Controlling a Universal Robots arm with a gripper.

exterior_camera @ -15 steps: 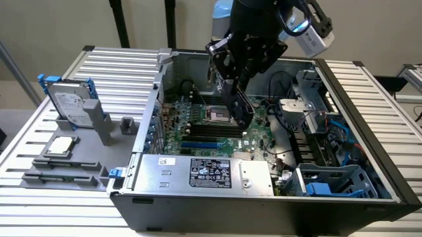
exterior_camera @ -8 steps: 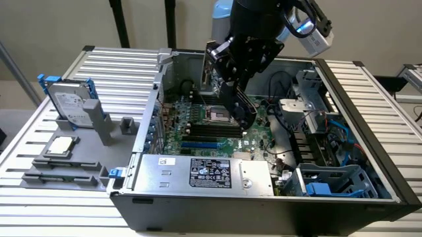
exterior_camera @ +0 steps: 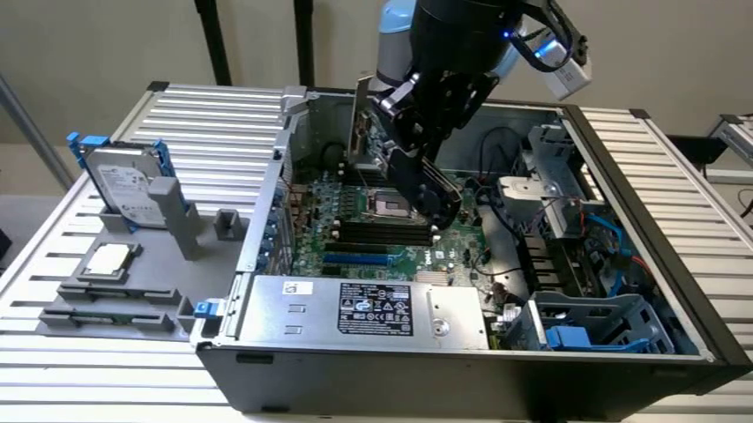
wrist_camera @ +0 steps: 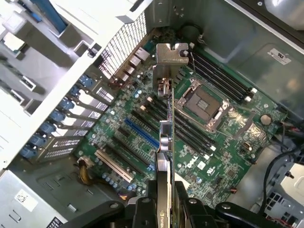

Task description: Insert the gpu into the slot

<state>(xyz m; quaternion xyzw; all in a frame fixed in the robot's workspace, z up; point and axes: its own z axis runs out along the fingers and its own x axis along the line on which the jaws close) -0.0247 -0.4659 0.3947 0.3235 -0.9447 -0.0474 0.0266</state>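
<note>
- I have the gripper (wrist_camera: 165, 205) reaching down into the open case (exterior_camera: 471, 379), above the green board (wrist_camera: 237, 156).
- The jaws are pinching the gpu (wrist_camera: 166, 137). In the wrist view one jaw sits on each flat face of the card, clamped near its rear end.
- From the wrist camera I see the gpu edge-on. It runs straight out from between the jaws to its silver bracket (wrist_camera: 171, 53) at the far end.
- In the exterior view the gpu (exterior_camera: 429, 189) hangs tilted under the gripper, with its lower end nearest the board.
- It hangs over the processor socket (exterior_camera: 389, 207) and the black memory sockets (wrist_camera: 190, 135).
- The blue slot (wrist_camera: 141, 133) lies bare and uncovered on the board, with nothing seated in it.
- In the wrist view the slot sits just beside the line of the card, on the side away from the processor socket (wrist_camera: 202, 102).
- In the exterior view the slot (exterior_camera: 356, 261) lies between the memory sockets and the silver power supply (exterior_camera: 294, 308). It is apart from the card's lower end.
- I cannot tell how far the gpu's lower edge stands off the board.
</note>
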